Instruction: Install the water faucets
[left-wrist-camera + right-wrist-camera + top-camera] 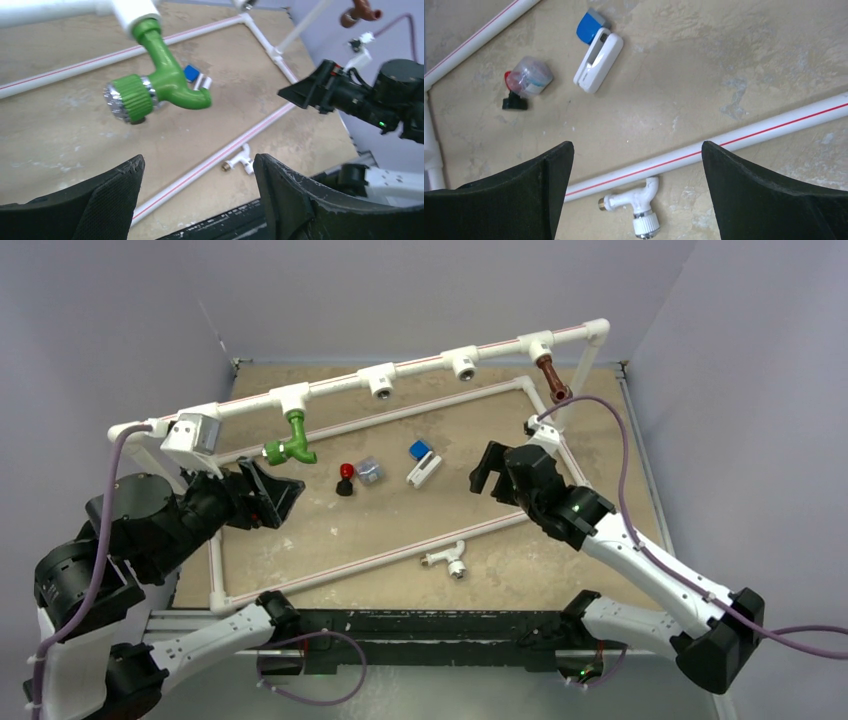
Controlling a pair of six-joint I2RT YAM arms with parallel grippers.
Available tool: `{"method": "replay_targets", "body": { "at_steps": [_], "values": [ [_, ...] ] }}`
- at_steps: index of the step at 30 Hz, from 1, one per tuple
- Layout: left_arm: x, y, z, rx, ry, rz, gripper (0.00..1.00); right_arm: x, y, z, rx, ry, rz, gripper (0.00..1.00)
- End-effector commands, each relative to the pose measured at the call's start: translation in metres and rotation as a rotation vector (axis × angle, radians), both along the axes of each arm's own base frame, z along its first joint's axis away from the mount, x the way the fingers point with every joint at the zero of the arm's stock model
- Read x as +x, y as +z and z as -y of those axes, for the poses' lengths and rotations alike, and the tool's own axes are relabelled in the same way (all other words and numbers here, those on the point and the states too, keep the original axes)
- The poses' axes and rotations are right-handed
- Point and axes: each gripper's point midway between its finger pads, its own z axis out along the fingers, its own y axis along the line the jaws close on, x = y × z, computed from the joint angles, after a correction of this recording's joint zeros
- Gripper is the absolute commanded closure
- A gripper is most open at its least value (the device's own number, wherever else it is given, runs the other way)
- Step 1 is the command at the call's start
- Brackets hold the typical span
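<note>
Three bent-spout taps: green faucet (288, 440), ribbed knob, hanging from raised pipe (330, 388); brown faucet (552, 378) fitted near its right end; white faucet (447, 561) loose beside near pipe (400, 548). Spread wide and empty: left gripper (197, 160), right gripper (636, 145).

Tan board (330, 525) inside a red-striped white pipe frame (420, 368), blue-and-white block (423, 462) near the centre, clear tub (369, 470) at its nine o'clock, red-and-black knob (345, 479) just beside the tub at nine o'clock, grey box (192, 433) on the left arm's wrist.
</note>
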Motion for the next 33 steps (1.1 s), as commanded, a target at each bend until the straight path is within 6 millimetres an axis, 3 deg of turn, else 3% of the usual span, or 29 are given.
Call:
{"method": "replay_targets", "body": {
  "at_steps": [1, 6, 11, 19, 27, 33],
  "values": [
    [0.022, -0.002, -0.029, 0.079, 0.204, 0.016, 0.21, 0.028, 0.032, 0.008, -0.005, -0.122, 0.096, 0.02],
    [0.034, -0.002, -0.047, 0.148, 0.323, 0.037, 0.21, 0.045, 0.051, 0.022, -0.051, -0.203, 0.144, 0.02],
    [0.048, -0.011, -0.045, 0.225, 0.357, 0.032, 0.21, 0.06, 0.074, 0.045, -0.07, -0.278, 0.196, 0.02],
    [0.064, 0.002, -0.031, 0.204, 0.345, 0.115, 0.16, 0.082, 0.113, 0.078, -0.107, -0.351, 0.271, 0.02],
    [0.09, -0.01, -0.012, 0.293, 0.344, 0.124, 0.15, 0.091, 0.143, 0.093, -0.119, -0.414, 0.325, 0.02],
    [0.106, -0.008, 0.002, 0.302, 0.339, 0.16, 0.14, 0.097, 0.165, 0.107, -0.131, -0.483, 0.373, 0.02]
  ]
}}
